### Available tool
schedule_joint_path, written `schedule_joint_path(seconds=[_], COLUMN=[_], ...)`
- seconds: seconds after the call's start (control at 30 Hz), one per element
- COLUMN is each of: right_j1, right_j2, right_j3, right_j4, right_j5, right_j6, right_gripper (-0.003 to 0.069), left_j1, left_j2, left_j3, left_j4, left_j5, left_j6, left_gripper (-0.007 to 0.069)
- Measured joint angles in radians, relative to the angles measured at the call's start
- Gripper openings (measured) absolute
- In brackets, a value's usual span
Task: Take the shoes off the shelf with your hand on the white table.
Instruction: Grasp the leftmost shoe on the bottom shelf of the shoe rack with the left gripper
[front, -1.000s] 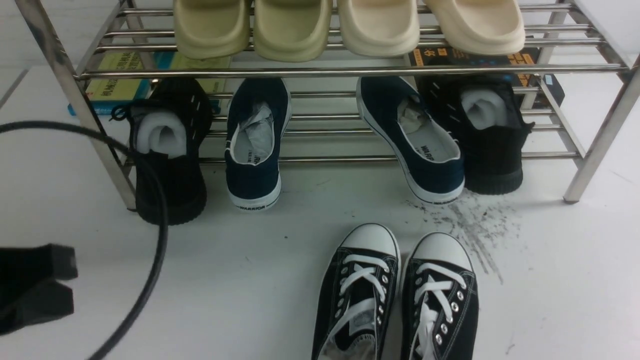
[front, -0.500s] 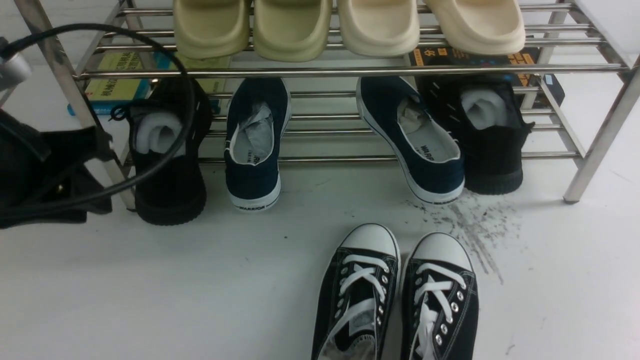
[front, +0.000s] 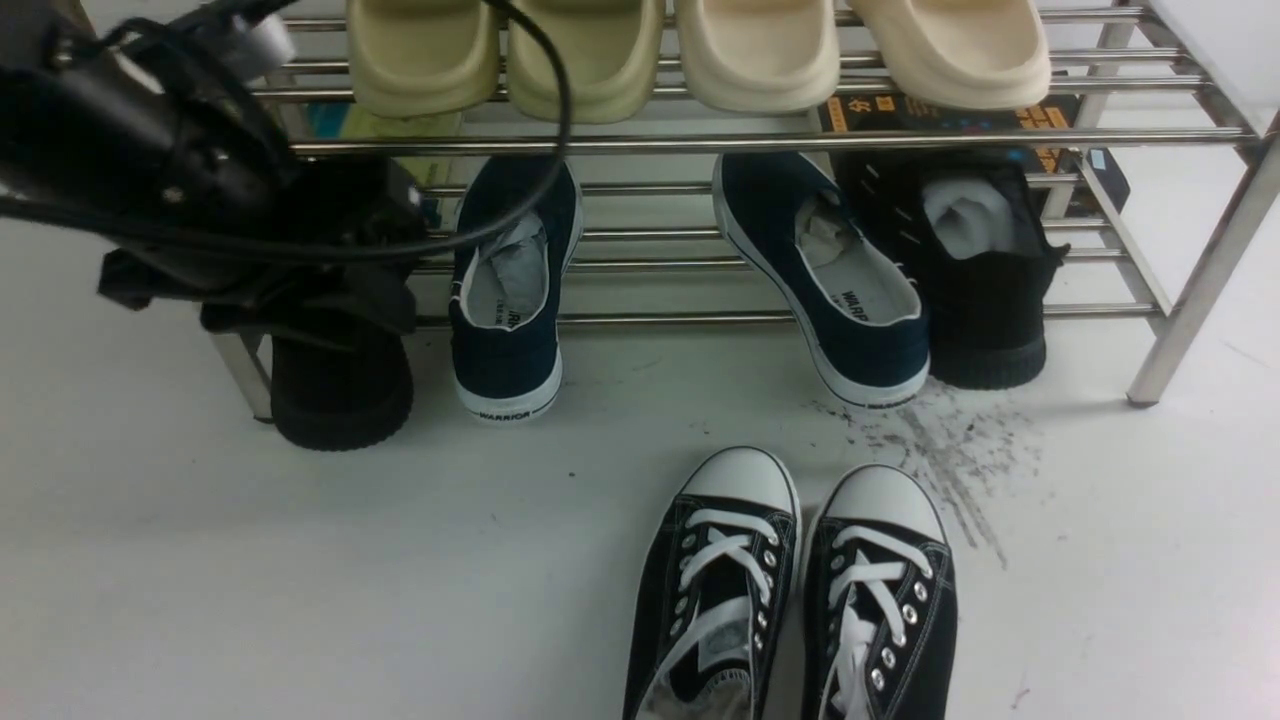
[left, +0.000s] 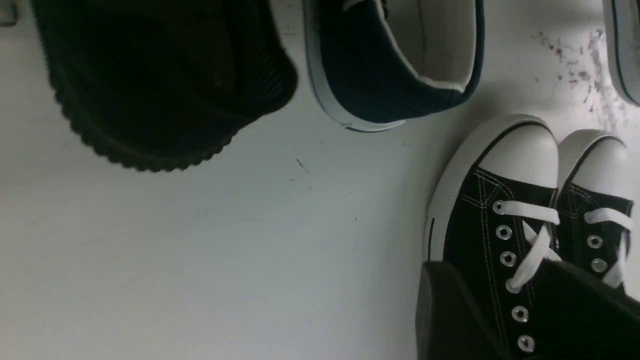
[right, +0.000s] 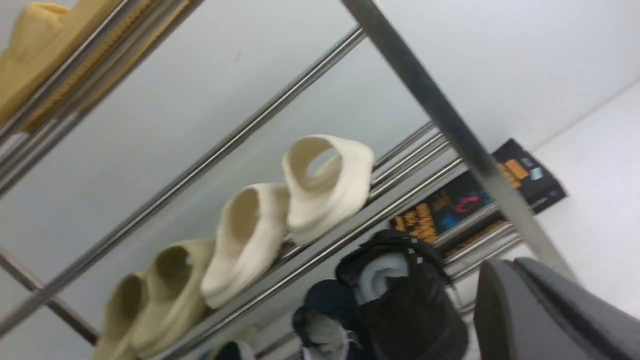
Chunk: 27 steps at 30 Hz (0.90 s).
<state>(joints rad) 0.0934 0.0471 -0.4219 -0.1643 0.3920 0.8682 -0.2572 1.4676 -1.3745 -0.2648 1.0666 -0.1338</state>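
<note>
The two navy-blue shoes sit heel-out on the bottom tier of the steel shelf (front: 700, 142), the left one (front: 510, 300) upright and the right one (front: 840, 290) angled, heels over the white table (front: 300, 560). My left gripper (front: 400, 262) hovers in front of the left black knit sneaker (front: 340, 390), just left of the left navy shoe, open and empty. In the left wrist view its fingers (left: 450, 310) frame the lace-up sneakers, with the navy heel (left: 370, 85) beyond. My right gripper (right: 520, 300) is outside the front view and looks shut and empty.
Cream and olive slides (front: 690, 55) fill the tier above the navy shoes. A second black knit sneaker (front: 985, 290) stands right of the right navy shoe. Black lace-up sneakers (front: 790, 590) stand on the table in front. Dark scuff marks (front: 950, 440) lie nearby. Books (front: 960, 110) lie behind the shelf.
My left arm has risen from the lower left and swung up and right, now covering the left black knit sneaker and the shelf's left leg. The shoes have not moved.
</note>
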Motion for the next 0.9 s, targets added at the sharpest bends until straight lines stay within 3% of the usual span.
schedule_joint_path(seconds=[0.03, 0.23, 0.37, 0.6, 0.63, 0.9], right_j1=[0.000, 0.066, 0.082, 0.084, 0.084, 0.084], right_j2=[0.004, 0.168, 0.301, 0.453, 0.473, 0.485], right_j3=[0.000, -0.320, -0.384, -0.392, -0.392, -0.392], right_j4=[-0.001, 0.071, 0.178, 0.336, 0.380, 0.438], right_j5=[0.000, 0.556, 0.720, 0.757, 0.757, 0.757], right_j6=[-0.006, -0.354, -0.522, -0.722, -0.768, -0.863], right_gripper=[-0.0013, -0.0008, -0.0004, -0.0004, -0.0003, 0.0000], left_j1=[-0.014, -0.166, -0.208, -0.213, -0.213, -0.220], left_j2=[0.005, 0.144, 0.199, 0.286, 0.308, 0.376], left_j3=[-0.005, -0.131, -0.148, -0.148, -0.148, -0.151], left_j4=[0.009, 0.302, 0.418, 0.548, 0.598, 0.731], left_j5=[0.000, -0.008, -0.062, -0.139, -0.146, -0.197], left_j6=[-0.006, -0.234, -0.297, -0.419, -0.487, -0.701], left_gripper=[0.0283, 0.0283, 0.0283, 0.0283, 0.0283, 0.0283])
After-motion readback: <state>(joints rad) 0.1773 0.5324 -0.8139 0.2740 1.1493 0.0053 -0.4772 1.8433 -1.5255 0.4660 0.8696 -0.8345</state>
